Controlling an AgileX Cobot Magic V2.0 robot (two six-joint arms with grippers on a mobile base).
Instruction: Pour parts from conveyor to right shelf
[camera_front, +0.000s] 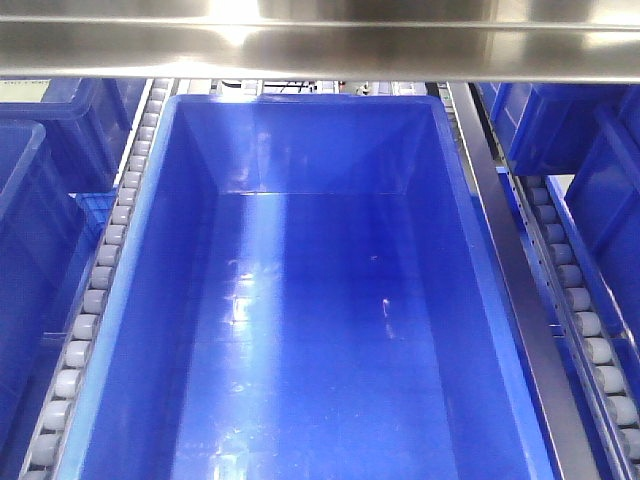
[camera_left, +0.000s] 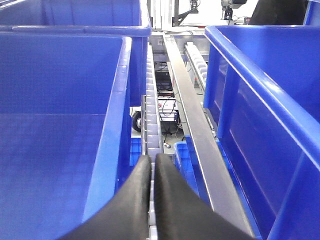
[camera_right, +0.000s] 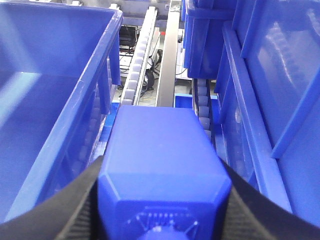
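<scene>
**A:** Our right gripper (camera_right: 162, 200) clamps a blue plastic block (camera_right: 162, 160) between its 2 black pads, held above the gap between bins on the right shelf (camera_right: 166, 55). Our left gripper (camera_left: 152, 175) is pressed closed, holding nothing, over a roller rail (camera_left: 151, 107).

**B:** How far along are we?

**A:** We judge the carry done and the release still ahead. The big bin (camera_front: 320, 300) below our front camera holds nothing we can see. The conveyor is out of view.

**B:** And the block, is it 1 of the parts?

**A:** Seemingly, though it fills the wrist view; it is smooth and boxy with bevelled corners, and moulded ridges mark its near face. The bins are glossy, deep and rectangular; the rails carry grey rollers beside brushed-steel bars.
</scene>
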